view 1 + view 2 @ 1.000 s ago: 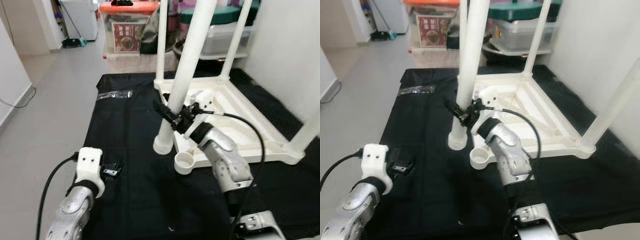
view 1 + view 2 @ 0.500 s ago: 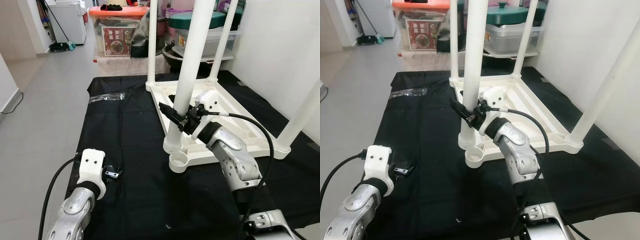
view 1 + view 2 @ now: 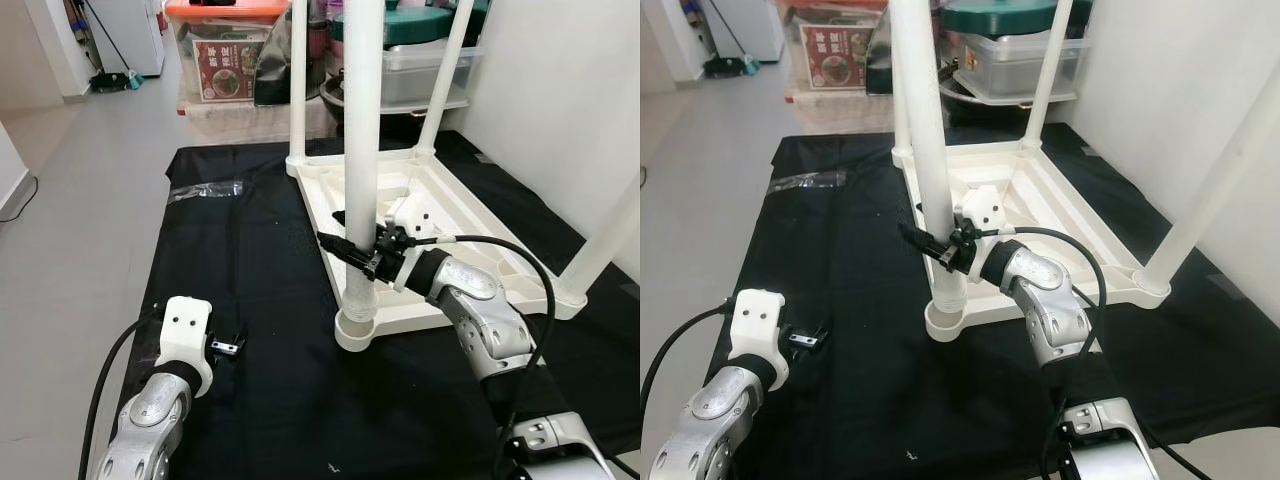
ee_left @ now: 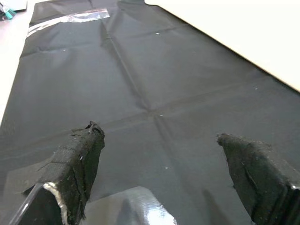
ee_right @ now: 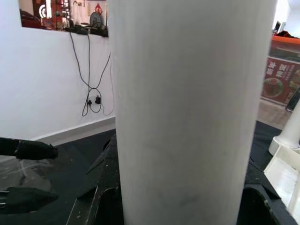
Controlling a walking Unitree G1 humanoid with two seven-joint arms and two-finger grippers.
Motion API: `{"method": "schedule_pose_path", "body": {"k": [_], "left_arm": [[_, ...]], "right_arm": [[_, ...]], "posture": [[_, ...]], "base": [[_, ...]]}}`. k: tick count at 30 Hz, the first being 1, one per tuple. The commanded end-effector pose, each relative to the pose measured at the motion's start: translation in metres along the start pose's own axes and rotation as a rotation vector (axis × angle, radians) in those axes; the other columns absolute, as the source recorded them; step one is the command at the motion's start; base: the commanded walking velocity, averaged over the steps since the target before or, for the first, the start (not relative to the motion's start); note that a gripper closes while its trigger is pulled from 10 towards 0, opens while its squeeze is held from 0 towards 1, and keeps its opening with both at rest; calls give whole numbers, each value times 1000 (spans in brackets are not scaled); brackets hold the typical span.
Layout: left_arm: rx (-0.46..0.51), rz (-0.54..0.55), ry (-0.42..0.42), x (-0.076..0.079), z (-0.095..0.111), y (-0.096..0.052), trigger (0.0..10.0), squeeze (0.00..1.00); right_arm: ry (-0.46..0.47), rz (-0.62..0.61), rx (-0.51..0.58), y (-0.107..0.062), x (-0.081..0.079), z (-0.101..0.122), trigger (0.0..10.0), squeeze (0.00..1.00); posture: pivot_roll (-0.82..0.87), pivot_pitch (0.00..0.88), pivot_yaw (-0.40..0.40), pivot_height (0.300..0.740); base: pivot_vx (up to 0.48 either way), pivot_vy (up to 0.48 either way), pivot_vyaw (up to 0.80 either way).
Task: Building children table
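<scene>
The right hand [image 3: 358,262] is clamping low on the white table leg [image 3: 361,150], which is standing upright in the near corner socket [image 3: 357,330] of the upturned tabletop [image 3: 470,235]. The left hand [image 4: 164,178] is hanging wide open over the black mat [image 3: 260,260], holding nothing, well apart from the leg.

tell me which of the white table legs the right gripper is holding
The near-left leg, standing in the corner socket closest to the robot. The right gripper is clamped on it low down; the two far legs and the near-right one stand untouched.
</scene>
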State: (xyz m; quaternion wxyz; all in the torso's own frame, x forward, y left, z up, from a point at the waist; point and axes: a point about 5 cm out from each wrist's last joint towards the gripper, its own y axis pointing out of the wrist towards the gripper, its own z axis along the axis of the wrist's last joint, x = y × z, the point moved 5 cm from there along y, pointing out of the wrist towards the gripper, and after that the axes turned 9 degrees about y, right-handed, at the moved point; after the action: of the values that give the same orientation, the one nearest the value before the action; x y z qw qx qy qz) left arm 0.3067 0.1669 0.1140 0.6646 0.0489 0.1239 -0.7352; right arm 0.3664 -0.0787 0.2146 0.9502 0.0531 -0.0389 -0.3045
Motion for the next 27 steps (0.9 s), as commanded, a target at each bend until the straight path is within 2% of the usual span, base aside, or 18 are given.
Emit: {"method": "schedule_pose_path", "body": {"k": [1, 7, 18, 21, 24, 27], "left_arm": [[-16, -2, 12, 1, -5, 0, 10000, 0], [-16, -4, 15, 2, -5, 0, 10000, 0], [-21, -4, 13, 3, -8, -1, 10000, 0], [-23, -5, 10, 4, -8, -1, 10000, 0], [-26, -4, 6, 4, -9, 0, 10000, 0], [-27, -1, 7, 3, -9, 0, 10000, 0]], "right_arm": [[-10, 29, -34, 3, -5, -7, 0, 0], [-6, 45, -51, 2, -7, -13, 0, 0], [-54, 110, -87, -6, -11, -13, 0, 0], [-51, 126, -87, -6, -15, -14, 0, 0], [-28, 162, -93, -1, -25, -24, 0, 0], [-18, 171, -101, 1, -27, -29, 0, 0]], "posture": [[118, 0, -47, 740], [116, 0, -47, 740], [106, 0, -50, 740], [104, 0, -52, 740], [115, 0, -56, 740], [117, 0, -58, 740]], "base": [[0, 0, 0], [0, 0, 0], [0, 0, 0], [0, 0, 0], [0, 0, 0], [0, 0, 0]]}}
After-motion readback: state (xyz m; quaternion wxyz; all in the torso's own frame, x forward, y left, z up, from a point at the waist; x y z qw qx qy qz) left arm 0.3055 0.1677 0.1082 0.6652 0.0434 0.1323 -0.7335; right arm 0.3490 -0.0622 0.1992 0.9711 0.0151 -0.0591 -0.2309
